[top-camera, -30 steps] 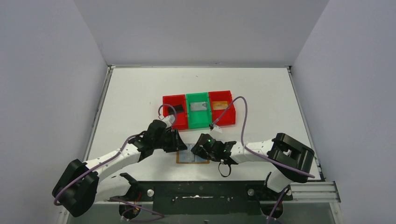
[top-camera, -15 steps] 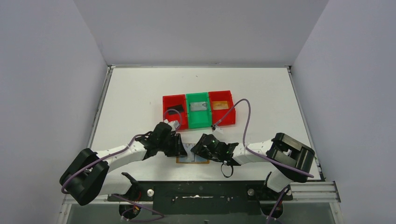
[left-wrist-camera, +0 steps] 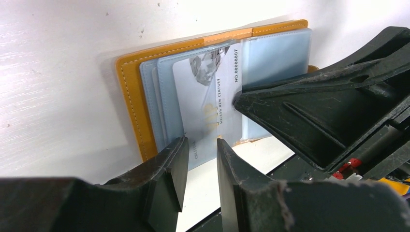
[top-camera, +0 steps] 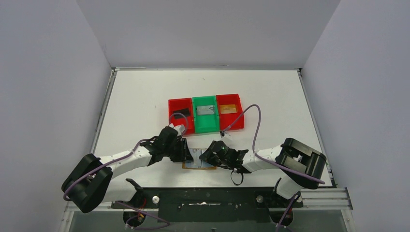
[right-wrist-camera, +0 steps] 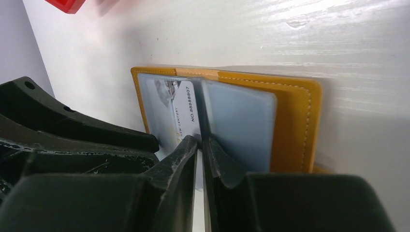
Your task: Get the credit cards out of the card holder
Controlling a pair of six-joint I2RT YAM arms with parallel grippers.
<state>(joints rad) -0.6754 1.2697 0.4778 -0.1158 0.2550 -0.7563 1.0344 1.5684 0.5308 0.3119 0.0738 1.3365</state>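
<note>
The orange-tan card holder (top-camera: 200,165) lies open near the table's front edge, with pale blue-grey panels (right-wrist-camera: 239,125). A pale card (left-wrist-camera: 208,108) with printed numbers sticks partway out of its left pocket. My left gripper (left-wrist-camera: 202,147) is slightly open, and its tips straddle the card's near edge. In the top view it (top-camera: 188,152) sits at the holder's left side. My right gripper (right-wrist-camera: 199,141) is shut. Its tips rest on the holder's middle fold beside the card, and it (top-camera: 207,155) sits over the holder's right half. Its black fingers (left-wrist-camera: 300,104) cover the right panel in the left wrist view.
A row of three bins stands behind the holder: a red bin (top-camera: 179,107) with a dark card, a green bin (top-camera: 205,124) with a grey card and a red bin (top-camera: 228,121) with an orange card. The table's front edge and black rail (top-camera: 203,193) are just below the holder.
My left arm has come down and forward, bringing its gripper to the holder's left edge. My right gripper has closed on the holder. The holder has stayed put.
</note>
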